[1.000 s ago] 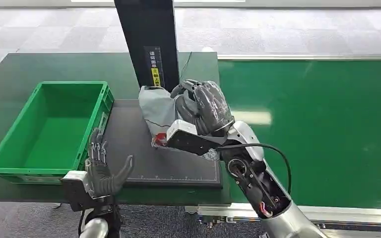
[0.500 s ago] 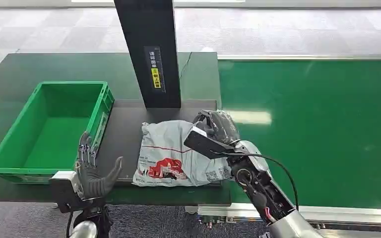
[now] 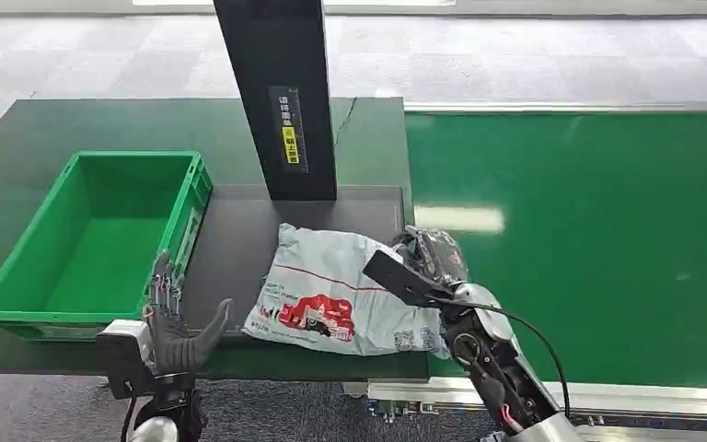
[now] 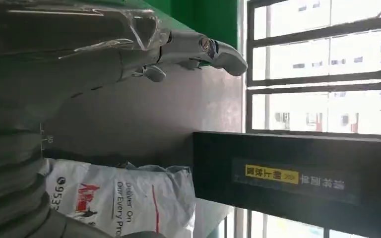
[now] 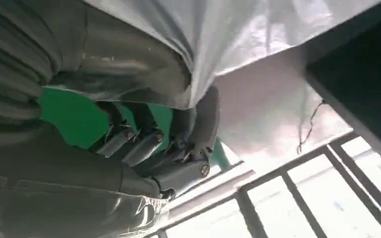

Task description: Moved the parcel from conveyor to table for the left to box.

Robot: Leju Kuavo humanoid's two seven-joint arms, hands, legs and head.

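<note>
- The parcel (image 3: 327,295), a grey-white crinkled plastic mailer bag with red and black print, lies flat on the dark grey rectangular mat (image 3: 230,244) of the table, just in front of the tall black upright post (image 3: 281,97) and beside the green conveyor belt (image 3: 589,239).
- We see our right hand (image 3: 428,253) at the parcel's belt-side edge; in the right wrist view the bag drapes over the thumb while the dark fingers (image 5: 139,144) curl beneath it, so we judge it is holding that edge.
- Our left hand (image 3: 177,318) hovers near the mat's front corner, fingers spread apart and holding nothing, just beside the empty green plastic crate (image 3: 92,239).
- We judge the set-down step is nearly finished: the parcel is on the table, not yet released.
- Next, the right hand needs to let go and clear away, so the left hand can reach across the mat, grip the slippery bag and carry it to the crate.
</note>
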